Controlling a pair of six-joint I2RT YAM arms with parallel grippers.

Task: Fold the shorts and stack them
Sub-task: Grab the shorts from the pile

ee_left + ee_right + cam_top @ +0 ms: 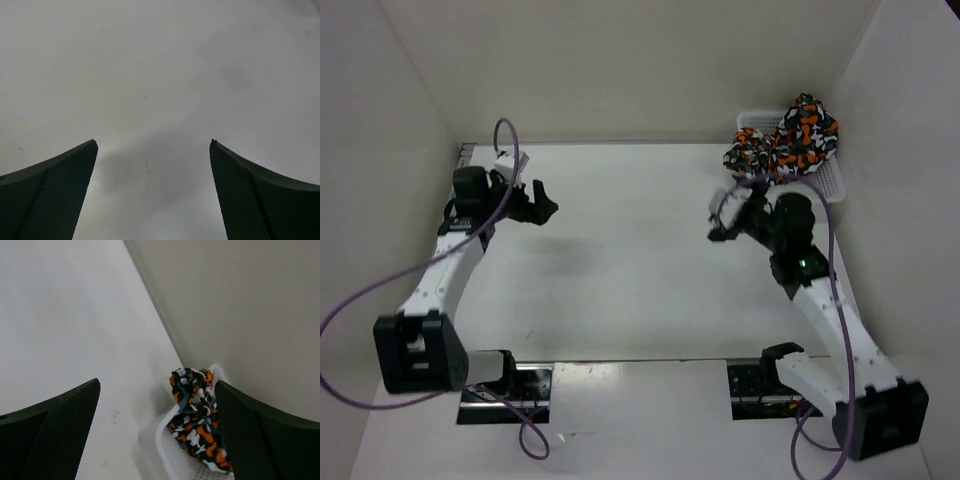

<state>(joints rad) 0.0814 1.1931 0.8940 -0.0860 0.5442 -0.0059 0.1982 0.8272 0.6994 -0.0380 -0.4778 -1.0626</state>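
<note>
At the table's (pixel 620 255) far right corner the shorts (pixel 788 140) lie crumpled in the basket (pixel 834 184); our right hand (pixel 722 216) hovers near, wide open, probably to fetch them; our left hand (pixel 546 199) is open, empty too.

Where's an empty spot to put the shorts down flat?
The wide bare table between the left claw and right claw. The far right corner is crowded: the basket heaped with shorts.
</note>
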